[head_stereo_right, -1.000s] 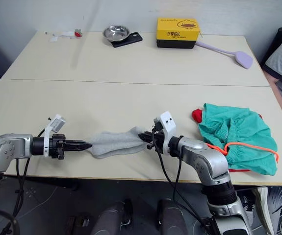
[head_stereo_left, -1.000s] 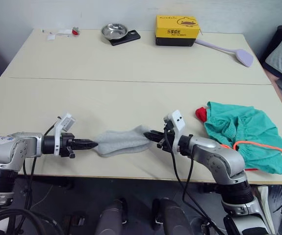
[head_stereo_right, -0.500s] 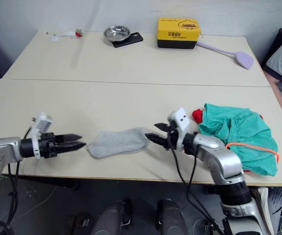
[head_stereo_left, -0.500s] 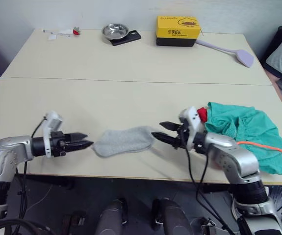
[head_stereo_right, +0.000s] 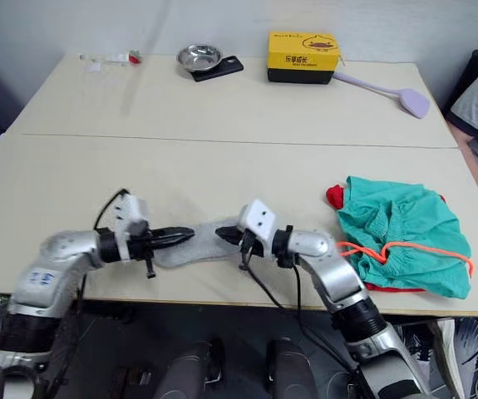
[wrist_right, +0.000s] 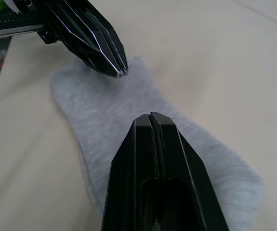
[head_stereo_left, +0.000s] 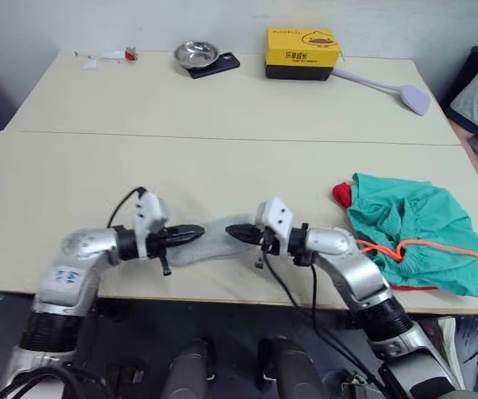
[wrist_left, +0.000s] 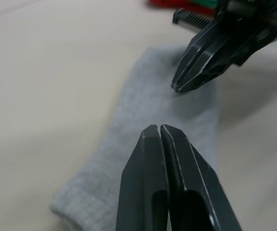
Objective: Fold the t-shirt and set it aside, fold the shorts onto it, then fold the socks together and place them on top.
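Already the table [head_stereo_left: 222, 108] carries most of the job: the shorts [head_stereo_left: 413, 224] lie bunched near its right edge, their orange drawstring trailing on the near side, on top of the t-shirt [head_stereo_left: 341, 194], of which a red corner at their left and a thin red strip under their near hem are visible. That pile looks loose rather than flat, so anything set on it could slide off toward the near edge.

The socks [head_stereo_left: 214, 242] lie as one grey strip near the front edge, between the two arms. Whether both socks are stacked there I cannot tell; if just one is taken, the pair will separate.

Both tools point inward over the strip. The left gripper [head_stereo_left: 195, 232] has its black fingers pressed together with nothing between them, hovering over the left half; the right gripper [head_stereo_left: 234, 232] is likewise closed and empty over the right half. In the wrist views the two tips sit close, nearly facing each other.

Risks, as I judge them: the tips could collide if either pushes further inward; closed fingers can only shove the cloth, bunching it or nudging it toward the near edge; a shallow pinch may catch only the top layer.
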Motion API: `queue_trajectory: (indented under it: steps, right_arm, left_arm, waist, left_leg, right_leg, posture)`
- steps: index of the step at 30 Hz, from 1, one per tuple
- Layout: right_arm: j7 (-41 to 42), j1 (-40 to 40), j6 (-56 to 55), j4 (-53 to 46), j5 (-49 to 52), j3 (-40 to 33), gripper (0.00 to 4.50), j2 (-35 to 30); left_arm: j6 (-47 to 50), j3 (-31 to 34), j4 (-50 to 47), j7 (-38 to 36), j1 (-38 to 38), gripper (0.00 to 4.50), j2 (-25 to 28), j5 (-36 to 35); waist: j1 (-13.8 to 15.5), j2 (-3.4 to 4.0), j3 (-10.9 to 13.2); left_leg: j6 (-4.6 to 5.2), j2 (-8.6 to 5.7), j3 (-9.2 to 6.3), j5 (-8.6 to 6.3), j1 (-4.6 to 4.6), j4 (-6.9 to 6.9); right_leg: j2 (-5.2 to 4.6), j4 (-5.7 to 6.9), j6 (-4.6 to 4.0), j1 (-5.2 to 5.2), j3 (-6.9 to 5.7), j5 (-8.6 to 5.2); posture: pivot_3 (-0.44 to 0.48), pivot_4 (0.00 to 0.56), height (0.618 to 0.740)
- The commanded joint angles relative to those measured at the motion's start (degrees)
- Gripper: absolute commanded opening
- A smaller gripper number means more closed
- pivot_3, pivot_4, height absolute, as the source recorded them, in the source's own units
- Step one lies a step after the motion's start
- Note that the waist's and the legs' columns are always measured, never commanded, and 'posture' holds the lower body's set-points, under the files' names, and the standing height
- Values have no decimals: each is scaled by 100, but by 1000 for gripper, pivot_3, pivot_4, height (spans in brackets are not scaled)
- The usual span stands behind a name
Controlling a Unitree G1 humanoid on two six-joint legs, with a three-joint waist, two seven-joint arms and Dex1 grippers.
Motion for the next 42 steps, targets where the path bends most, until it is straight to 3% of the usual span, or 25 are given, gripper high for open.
queue_trajectory:
  steps: [1, 5, 7, 11, 17, 20, 26, 31, 39, 42]
  right_arm:
    - [-209, 90, -425, 262, -414, 43, 0, -24]
    - [-418, 297, -391, 215, -414, -233, 0, -47]
    - [-475, 418, -253, 86, -239, -490, 0, -94]
    - [-483, 576, 75, -146, 155, -911, 0, -124]
    - [-97, 848, 1557, -1206, 2027, -1741, 0, -62]
    - [-349, 800, 2987, -1678, 2973, -2099, 601, -264]
    - [-1705, 334, 5369, -1532, 3727, -2629, 2755, -204]
    - [-2339, 24, 6338, -1092, 3942, -2837, 4436, 384]
    - [-2853, -384, 6870, -632, 3789, -2836, 4490, 1187]
    - [-2998, -484, 6708, -477, 3674, -2929, 3895, 1351]
  left_arm:
    - [-634, 60, 479, 441, 117, 14, -312, 317]
    - [-796, 165, 784, 805, 216, 14, -456, 503]
    - [-842, 165, 761, 678, 346, 14, -375, 440]
    - [-864, 204, 690, 496, 468, 14, -266, 312]
    - [-1030, 526, 350, 42, 332, 14, -436, -360]
    - [-784, 412, -48, -423, 246, 0, -190, -571]
    - [-961, 196, 194, -681, -144, 0, 0, -257]
    - [-1156, -51, 954, -727, -487, 0, -159, 44]
    - [-1751, -302, 1867, -827, -734, 0, -378, 475]
    - [-1809, -322, 1896, -846, -765, 0, -445, 515]
  waist:
    - [1, -1, -1]
    - [21, -9, -8]
    - [11, -9, -8]
    - [7, -7, -8]
    - [-4, -6, -7]
    - [2, -6, -6]
    - [6, -4, -6]
    - [-27, -3, -6]
    - [-33, -6, -9]
    - [-31, -6, -13]
  left_leg:
    - [2, 0, 0, -2, 0, 4]
    - [7, 3, -12, -6, 17, 16]
    - [36, 3, -14, -25, 39, 15]
    - [-1, 7, -15, -56, 103, -4]
    - [-4, 9, -15, -57, 97, -18]
    - [18, 10, -15, -45, 91, -21]
    - [-3, 9, -18, -60, 89, -23]
    - [25, 7, -12, -43, 80, -43]
    - [25, 11, -4, -42, 84, -44]
    - [26, 11, -4, -41, 86, -44]
  right_leg:
    - [-1, 1, 0, 1, 0, 0]
    - [-3, 5, 1, 26, -7, 1]
    - [-5, 6, 0, 44, -5, 2]
    - [-5, -15, -1, 106, -5, 1]
    - [-4, -19, -6, 96, -6, -3]
    - [-4, -24, -7, 93, -8, -3]
    - [-5, -33, -8, 93, -8, -4]
    - [-3, -47, -8, 81, -10, -4]
    - [4, -40, -7, 78, -4, -3]
    - [4, -39, -7, 79, -3, -3]
  posture:
    - [0, 150, 740]
    - [0, 150, 740]
    - [0, 150, 740]
    - [0, 150, 740]
    - [0, 150, 740]
    - [0, 150, 740]
    - [0, 150, 740]
    - [0, 150, 740]
    - [0, 150, 740]
    - [0, 150, 740]
